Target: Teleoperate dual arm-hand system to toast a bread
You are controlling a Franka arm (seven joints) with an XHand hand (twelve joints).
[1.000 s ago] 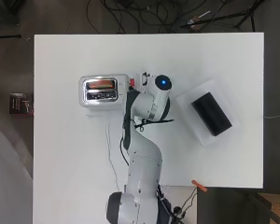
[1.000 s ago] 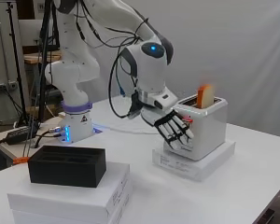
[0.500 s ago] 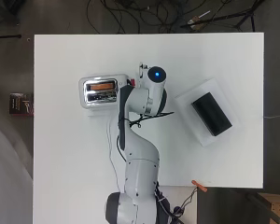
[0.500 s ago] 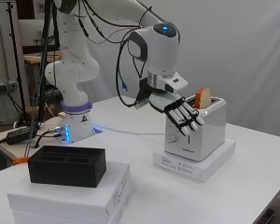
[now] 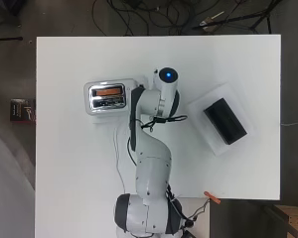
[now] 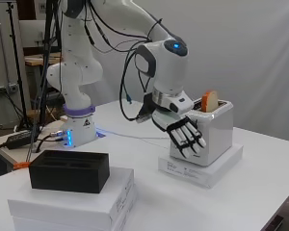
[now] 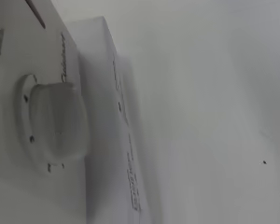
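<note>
Side view, glossy boxy toaster (image 6: 213,134), rounded bread (image 6: 209,101)

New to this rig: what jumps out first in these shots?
The black and white robot hand hangs with fingers spread against the control end of the white toaster, which stands on a flat white box mid-table. A slice of bread pokes up from one slot. Apart from these, a black box sits on another white box.

Only legible text: "Cuisinart" on toaster. Other faint print on toaster (image 7: 18,56) face and white box (image 7: 123,154) unreadable.
</note>
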